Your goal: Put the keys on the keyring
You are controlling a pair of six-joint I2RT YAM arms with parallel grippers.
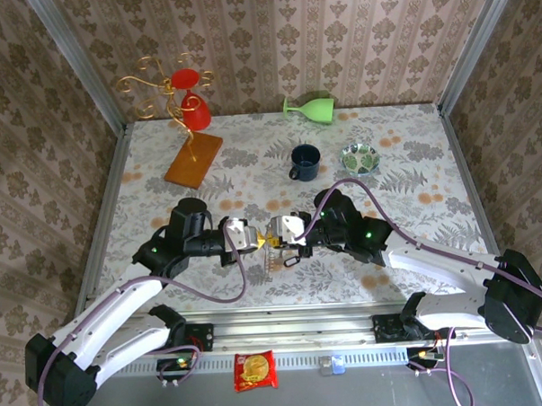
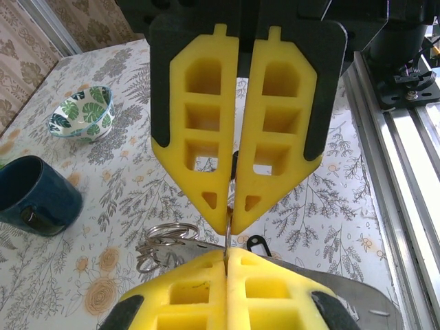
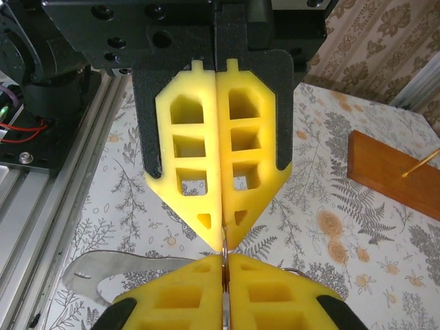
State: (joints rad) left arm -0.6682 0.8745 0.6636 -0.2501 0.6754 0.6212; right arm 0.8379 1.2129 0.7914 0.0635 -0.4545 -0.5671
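Two hands meet tip to tip: left hand point(image 3: 221, 235) and right hand point(image 2: 231, 214) both clamped on the keyring point(image 2: 227, 239) wire.

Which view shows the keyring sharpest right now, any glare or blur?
Left wrist: keyring thin but crisp at centre, no glare. Right wrist: its wire just a sliver. Top external: evenly lit, wire too small to resolve.

Beige damask-patterned wallpaper walls point(image 1: 335, 29) around a floral-print tabletop point(image 1: 414, 188), aluminium rail point(image 1: 285, 324) along its near edge
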